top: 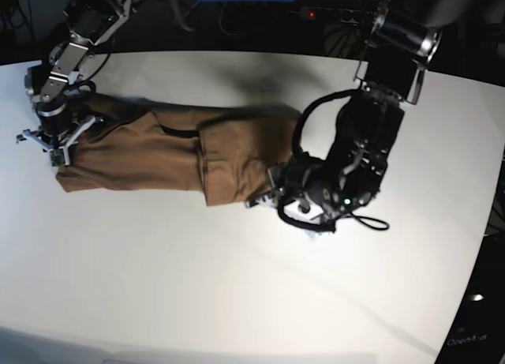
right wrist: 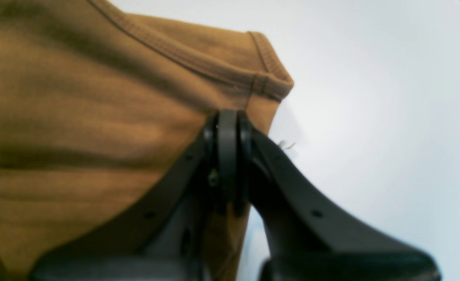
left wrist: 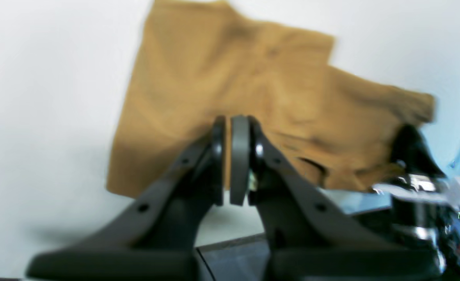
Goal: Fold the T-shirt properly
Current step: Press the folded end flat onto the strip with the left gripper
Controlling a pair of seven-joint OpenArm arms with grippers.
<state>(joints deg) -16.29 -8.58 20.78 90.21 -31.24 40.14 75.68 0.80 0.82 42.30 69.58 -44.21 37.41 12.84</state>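
Note:
The tan-brown T-shirt (top: 158,151) lies lengthwise on the white table (top: 237,285), partly folded, with a doubled layer at its right end. My left gripper (top: 256,198) sits at that right end's near edge. In the left wrist view the left gripper (left wrist: 228,156) is shut, with a thin strip of the T-shirt (left wrist: 233,78) showing between the pads. My right gripper (top: 59,147) is at the shirt's far left end. In the right wrist view the right gripper (right wrist: 228,156) is shut on the T-shirt (right wrist: 77,117) just below a stitched hem corner.
The right arm (left wrist: 409,156) shows dark at the shirt's far end in the left wrist view. Beyond the table's back edge lie cables and a power strip (top: 312,14). The table's right edge (top: 473,245) curves toward dark floor.

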